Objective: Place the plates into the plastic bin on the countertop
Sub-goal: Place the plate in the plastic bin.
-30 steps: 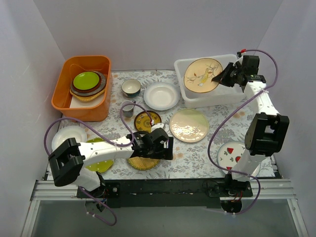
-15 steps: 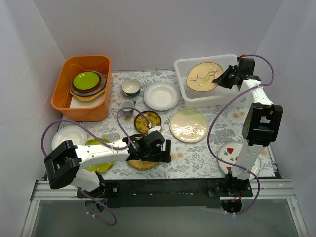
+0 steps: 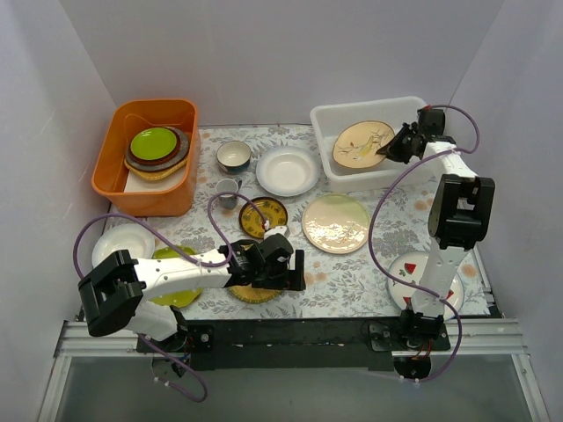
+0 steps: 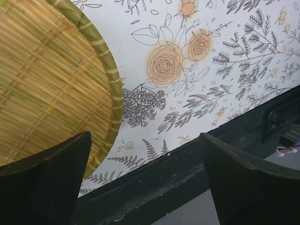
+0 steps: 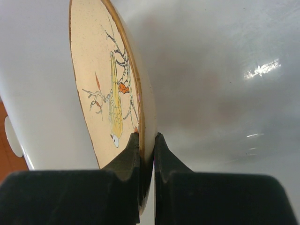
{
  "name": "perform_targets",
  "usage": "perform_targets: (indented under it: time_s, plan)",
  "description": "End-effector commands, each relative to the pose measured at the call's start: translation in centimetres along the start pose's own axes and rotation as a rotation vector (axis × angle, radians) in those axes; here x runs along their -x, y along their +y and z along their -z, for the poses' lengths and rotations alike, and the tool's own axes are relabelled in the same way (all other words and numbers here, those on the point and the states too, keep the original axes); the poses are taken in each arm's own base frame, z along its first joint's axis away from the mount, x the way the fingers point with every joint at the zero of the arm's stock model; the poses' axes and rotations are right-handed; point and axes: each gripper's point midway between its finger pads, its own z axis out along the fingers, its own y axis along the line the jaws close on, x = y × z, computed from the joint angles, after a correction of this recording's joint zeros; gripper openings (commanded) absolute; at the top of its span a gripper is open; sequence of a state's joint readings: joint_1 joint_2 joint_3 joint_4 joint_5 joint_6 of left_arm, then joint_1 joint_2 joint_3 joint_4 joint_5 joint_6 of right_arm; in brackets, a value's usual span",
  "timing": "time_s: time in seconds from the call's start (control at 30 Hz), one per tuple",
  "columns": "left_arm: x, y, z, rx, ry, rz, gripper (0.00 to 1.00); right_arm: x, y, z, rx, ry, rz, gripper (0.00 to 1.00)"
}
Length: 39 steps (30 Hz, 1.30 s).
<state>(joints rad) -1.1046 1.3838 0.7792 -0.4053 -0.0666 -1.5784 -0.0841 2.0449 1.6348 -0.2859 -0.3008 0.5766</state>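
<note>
The flowered cloth (image 3: 352, 272) is carrying loose plates (image 3: 335, 223), with the bin (image 3: 369, 180) sitting at 1 o'clock. Inside it the right gripper (image 5: 146, 140) is pinching the sprig plate (image 5: 101, 89) by its rim, plate tilted. Best to be lowering it flat before letting go. At 6 o'clock the left gripper (image 4: 145, 178) is hanging spread at the edge of the straw plate (image 4: 47, 84)

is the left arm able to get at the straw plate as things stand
Probably yes: the left hand is open right at the edge of the straw plate, one finger over its rim, nothing visible on it.
</note>
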Motion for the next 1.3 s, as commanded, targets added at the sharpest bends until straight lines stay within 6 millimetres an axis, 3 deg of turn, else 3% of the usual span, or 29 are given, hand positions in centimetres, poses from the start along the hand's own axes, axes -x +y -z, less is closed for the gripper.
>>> perform_targets:
  time_s: [0.0, 0.2, 0.7, 1.1, 1.27]
  plan:
    - [0.2, -0.6, 0.5, -0.034, -0.014, 0.003, 0.98, 5.5, 5.2, 1.4, 0.140, -0.162, 0.057, 0.01]
    - [0.0, -0.7, 0.3, -0.037, -0.005, 0.013, 0.98, 5.2, 4.7, 0.2, 0.139, -0.134, 0.056, 0.02]
    - [0.1, -0.7, 0.6, -0.028, -0.006, 0.015, 0.98, 2.8, 3.0, -3.3, 0.148, -0.006, 0.037, 0.16]
    - [0.2, -1.0, 0.4, -0.030, 0.006, 0.011, 0.98, 3.3, 2.3, -3.2, 0.102, -0.023, 0.062, 0.56]
    - [0.7, -1.6, 0.7, -0.028, 0.001, 0.005, 0.98, 3.7, 1.8, -2.6, 0.068, -0.034, 0.067, 0.63]
